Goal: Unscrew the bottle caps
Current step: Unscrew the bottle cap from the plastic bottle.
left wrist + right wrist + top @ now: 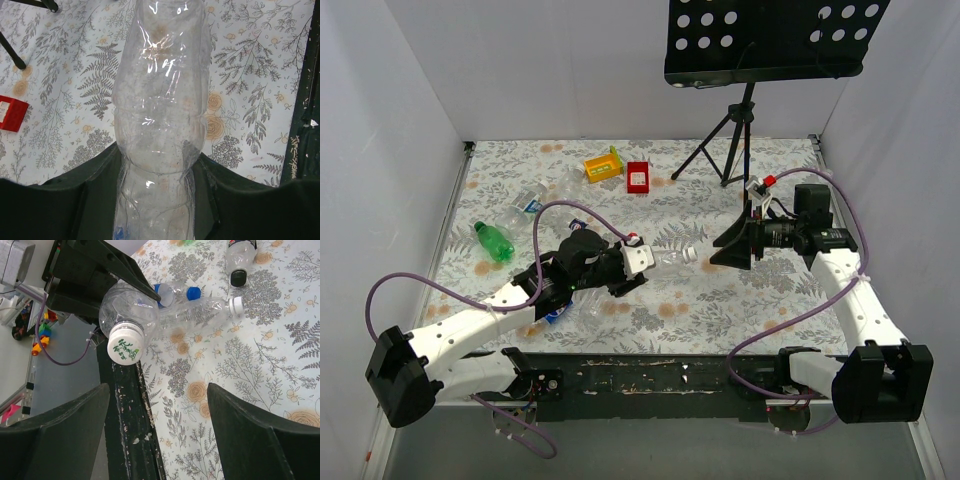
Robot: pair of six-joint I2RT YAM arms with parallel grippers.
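**Left Clamped on Bottle, Right Spread Wide Before the Cap**

From above: shows the left gripper [638,268] clenched around a clear, crinkled plastic bottle [665,260] that points right, its small white cap [691,254] at the free end. Places the right gripper [732,245], with black wedge-shaped fingers fully released, near that cap and apart from it. Takes in a green bottle [493,241] lying on the floral tablecloth [740,300], plus a yellow tray [603,165] and a red tray [638,177] side by side at the far end.

From the left wrist: looks along the thin, glossy, transparent bottle [160,100], its wall dented and streaked with glare, squeezed between two dark matte fingers [100,195].

From the right wrist: frames two broad dark fingers [60,430] set far apart, holding and touching nothing. Catches the white cap [125,344] above the gap, round, ridged at the rim, printed in green on its flat top. Finds three more bottles lying on the cloth beyond, one with a ridged whitish cap [235,305], one with a blue cap [193,292], one with a dark cap [239,277].
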